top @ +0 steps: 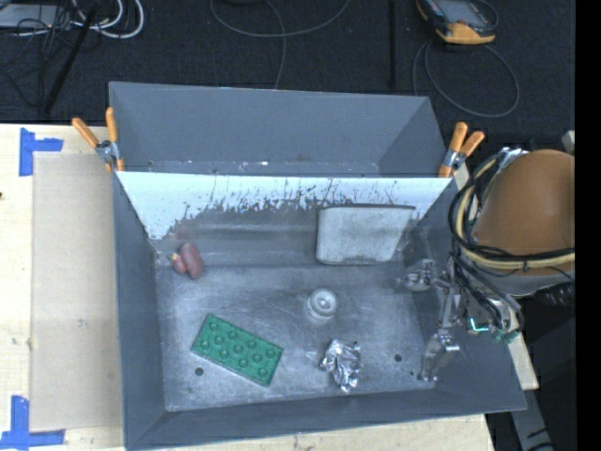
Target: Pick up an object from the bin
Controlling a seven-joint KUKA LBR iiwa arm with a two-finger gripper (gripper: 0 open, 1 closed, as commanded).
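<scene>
Gripper (423,327) sits low inside the grey bin (272,130), close to its right wall, over bare floor. Its 2 fingers (429,372) are spread apart with nothing between them. A crumpled foil wad (341,363) is near the front edge, apart from the gripper on its left. A small grey round cap (322,303) lies mid-floor. The nearest thing, a grey block (362,234), rests against the back slope. A green studded plate (238,349) lies flat toward the front-left corner. A pinkish-brown lump (188,260) (kind unclear) is by the left wall.
</scene>
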